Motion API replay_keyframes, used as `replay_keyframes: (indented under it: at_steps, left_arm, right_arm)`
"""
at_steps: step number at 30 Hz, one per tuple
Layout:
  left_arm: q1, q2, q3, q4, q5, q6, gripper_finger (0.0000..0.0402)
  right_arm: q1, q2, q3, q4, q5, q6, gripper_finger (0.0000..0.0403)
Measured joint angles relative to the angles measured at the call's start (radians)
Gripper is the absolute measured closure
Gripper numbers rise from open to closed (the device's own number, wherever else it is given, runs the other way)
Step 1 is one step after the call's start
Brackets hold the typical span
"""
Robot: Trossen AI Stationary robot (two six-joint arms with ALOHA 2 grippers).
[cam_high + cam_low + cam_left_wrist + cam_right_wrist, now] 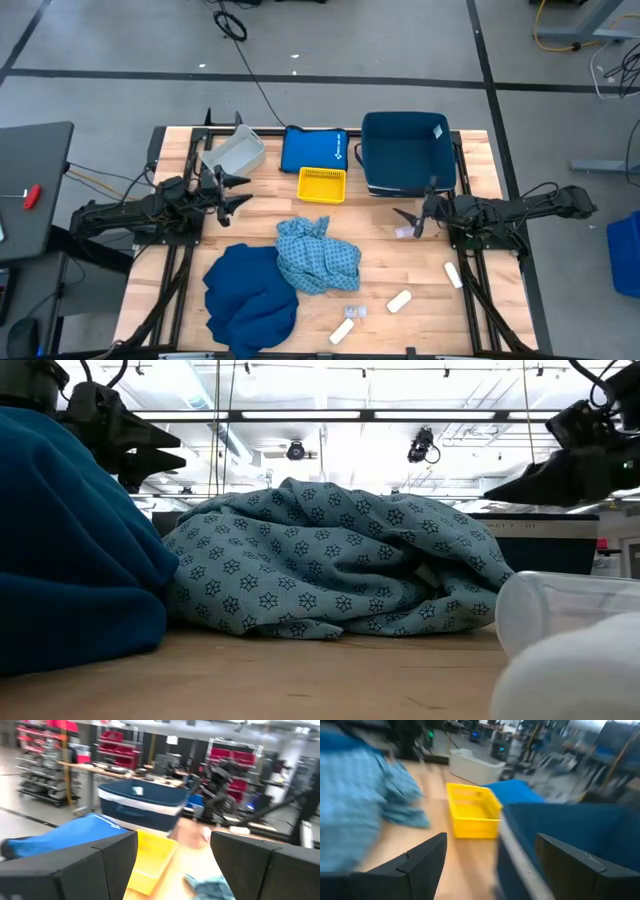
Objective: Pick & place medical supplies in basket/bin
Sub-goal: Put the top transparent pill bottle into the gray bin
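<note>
Patterned light-blue cloth (317,256) lies crumpled at lower centre of the high view, its left edge touching the larger plain dark-blue cloth (250,296), which is heaped at lower left of centre. In the low view the patterned cloth (330,565) fills the middle and the dark-blue cloth (70,550) bulks at the left edge.

Small white rolls and packets are scattered on the wooden slatted desk (390,265) at lower right of the high view: one white roll (453,274) near the right rail, another white roll (399,300) lower down, a third white packet (341,331) near the bottom edge, and a small clear packet (352,312) just above it.

Containers sit along the upper part of the desk: a small yellow plastic basket (321,184) at centre, a large dark-blue bin (407,152) to its right, a flat blue pouch with a white logo (312,148) behind the basket, and a grey plastic tray (233,152) at upper left.

Left pincer (237,190) is over the left of the desk beside the grey tray, fingers spread, holding nothing. Right pincer (408,222) is over the right side below the dark-blue bin, fingers likewise spread and empty.
</note>
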Motion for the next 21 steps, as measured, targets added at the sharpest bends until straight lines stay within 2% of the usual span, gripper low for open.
replay_keyframes:
  at_steps: [3, 8, 17, 21]
  left_arm:
    - [0.0, 0.0, 0.0, -0.019, 0.04, 0.016, 0.0145]
    - [0.0, 0.0, 0.0, -0.027, 0.042, 0.035, 0.0145]
    - [0.0, 0.0, 0.0, -0.027, 0.024, 0.103, 0.0145]
    - [0.0, 0.0, 0.0, -0.028, 0.024, 0.111, 0.0145]
  right_arm:
    - [0.0, 0.0, 0.0, 0.002, -0.063, 0.098, 0.0094]
    - [0.0, 0.0, 0.0, 0.005, -0.13, 0.138, 0.0094]
    - [0.0, -0.001, 0.0, 0.061, -0.135, 0.334, 0.0094]
    - [0.0, 0.017, 0.0, 0.067, -0.176, 0.369, 0.0094]
